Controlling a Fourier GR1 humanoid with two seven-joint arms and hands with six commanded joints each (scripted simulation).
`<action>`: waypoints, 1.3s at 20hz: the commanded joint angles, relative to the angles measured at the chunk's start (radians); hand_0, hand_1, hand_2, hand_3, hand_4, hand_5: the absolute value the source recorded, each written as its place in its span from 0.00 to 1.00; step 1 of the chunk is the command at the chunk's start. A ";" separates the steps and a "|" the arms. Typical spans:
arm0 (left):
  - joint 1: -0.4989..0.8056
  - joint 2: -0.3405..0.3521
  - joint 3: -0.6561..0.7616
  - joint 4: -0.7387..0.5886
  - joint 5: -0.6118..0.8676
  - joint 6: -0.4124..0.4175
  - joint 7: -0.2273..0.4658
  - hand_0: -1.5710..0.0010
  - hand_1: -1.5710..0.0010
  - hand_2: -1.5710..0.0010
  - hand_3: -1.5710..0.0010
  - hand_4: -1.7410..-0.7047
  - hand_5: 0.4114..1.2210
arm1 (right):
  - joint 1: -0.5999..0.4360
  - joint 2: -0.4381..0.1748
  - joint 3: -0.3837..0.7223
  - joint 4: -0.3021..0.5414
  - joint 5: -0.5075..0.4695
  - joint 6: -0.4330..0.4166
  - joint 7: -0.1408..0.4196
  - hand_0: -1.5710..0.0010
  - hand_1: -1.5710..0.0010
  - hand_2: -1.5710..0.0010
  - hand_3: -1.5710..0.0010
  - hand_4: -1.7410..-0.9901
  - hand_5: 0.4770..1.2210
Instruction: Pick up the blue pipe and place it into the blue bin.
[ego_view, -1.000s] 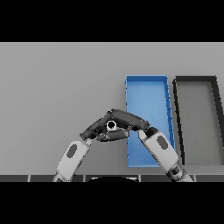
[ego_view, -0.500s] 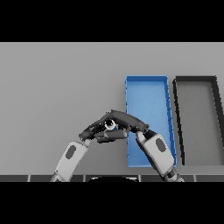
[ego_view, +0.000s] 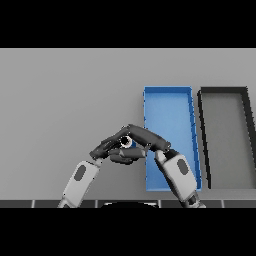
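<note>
Hands meet just left of the bin — right hand clamped on the pipe, left hand curled beneath, seemingly steadying it.

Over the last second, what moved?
Little. Both hands, left and right, drifted slightly left, away from the blue bin, with the right forearm following. They meet fingertip to fingertip around the pipe, whose pale ring end shows between them. The blue bin and the black bin stayed put.
</note>
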 joint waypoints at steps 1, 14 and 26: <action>-0.002 -0.006 0.005 -0.002 0.011 0.002 0.026 0.96 0.96 0.96 0.97 0.74 0.24 | -0.006 0.003 -0.009 0.007 0.000 0.002 -0.002 0.00 0.00 0.00 0.00 0.32 1.00; 0.006 -0.001 -0.001 0.010 -0.011 0.023 0.062 1.00 1.00 1.00 1.00 0.76 0.08 | -0.325 -0.003 -0.252 -0.015 -0.381 -0.165 0.273 0.00 0.00 0.00 0.00 0.33 1.00; 0.018 0.019 0.010 -0.030 0.001 0.021 0.069 1.00 1.00 1.00 1.00 0.76 0.08 | -0.431 -0.180 -0.552 0.219 -0.184 -0.245 0.212 0.00 0.00 0.00 0.00 0.32 1.00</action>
